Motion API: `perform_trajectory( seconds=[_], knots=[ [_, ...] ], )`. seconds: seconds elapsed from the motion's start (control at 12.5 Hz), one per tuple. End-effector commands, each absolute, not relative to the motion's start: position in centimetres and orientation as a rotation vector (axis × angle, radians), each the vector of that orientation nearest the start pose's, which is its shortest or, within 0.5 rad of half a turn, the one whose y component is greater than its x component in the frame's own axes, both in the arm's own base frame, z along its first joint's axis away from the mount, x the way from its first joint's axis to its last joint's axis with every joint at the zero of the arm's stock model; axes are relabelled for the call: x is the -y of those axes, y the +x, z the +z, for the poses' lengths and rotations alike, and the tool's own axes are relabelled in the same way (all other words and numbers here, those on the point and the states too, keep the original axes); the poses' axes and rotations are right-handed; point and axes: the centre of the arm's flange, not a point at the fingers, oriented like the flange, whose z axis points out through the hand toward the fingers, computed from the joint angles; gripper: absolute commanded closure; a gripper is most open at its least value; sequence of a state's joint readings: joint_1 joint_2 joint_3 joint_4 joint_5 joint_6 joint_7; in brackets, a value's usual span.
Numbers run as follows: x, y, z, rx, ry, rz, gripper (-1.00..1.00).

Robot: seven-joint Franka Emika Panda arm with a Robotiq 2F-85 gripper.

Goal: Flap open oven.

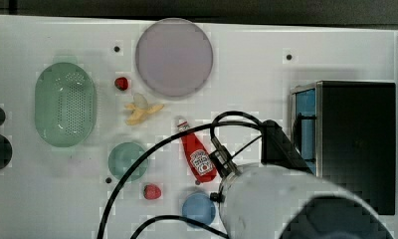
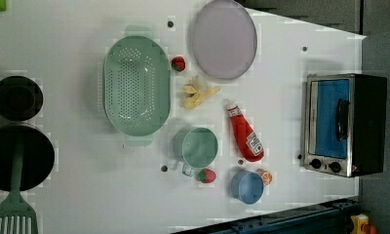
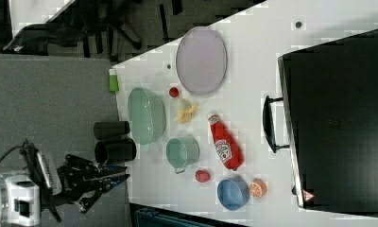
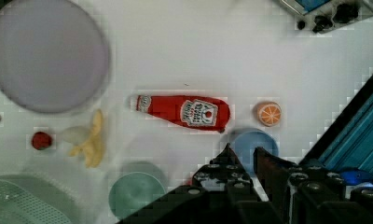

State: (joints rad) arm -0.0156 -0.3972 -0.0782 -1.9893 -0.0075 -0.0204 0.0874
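Note:
The oven (image 2: pixel 346 124) is a black box with a silver front frame, standing at the left view's right. Its blue-tinted door (image 2: pixel 329 117) is up against the frame, with the dark bar handle (image 2: pixel 342 119) across it. In the top view the black hand of my gripper (image 1: pixel 277 145) hangs just left of the oven (image 1: pixel 358 144). The right view has the oven (image 3: pixel 338 123) at its right and my gripper (image 3: pixel 124 178) off the table's left edge. In the wrist view my gripper (image 4: pixel 244 156) hovers above a blue bowl (image 4: pixel 252 142). Its fingers (image 4: pixel 227 161) stand close together with a narrow gap, holding nothing.
A red ketchup bottle (image 1: pixel 197 155) lies left of the oven. Also on the white table are an orange slice (image 2: pixel 266 178), two strawberries, a green cup (image 1: pixel 128 161), a peeled banana (image 1: pixel 142 111), a purple plate (image 1: pixel 174 57) and a green colander (image 1: pixel 65 104). Black cups (image 3: pixel 112 129) stand at the edge.

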Motion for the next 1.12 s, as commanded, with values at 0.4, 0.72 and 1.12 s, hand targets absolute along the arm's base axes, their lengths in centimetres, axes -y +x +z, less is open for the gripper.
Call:
perform_trajectory(
  seconds=[0.4,0.72,1.12],
  knots=[
    [12.4,41.4,59.0,-0.988,-2.991,0.08,0.65],
    [17.8,42.1,55.9,-0.604,-3.18,0.053,0.65],
    [22.9,45.0,50.0,-0.232,-3.258,-0.002,0.65]
  ],
)
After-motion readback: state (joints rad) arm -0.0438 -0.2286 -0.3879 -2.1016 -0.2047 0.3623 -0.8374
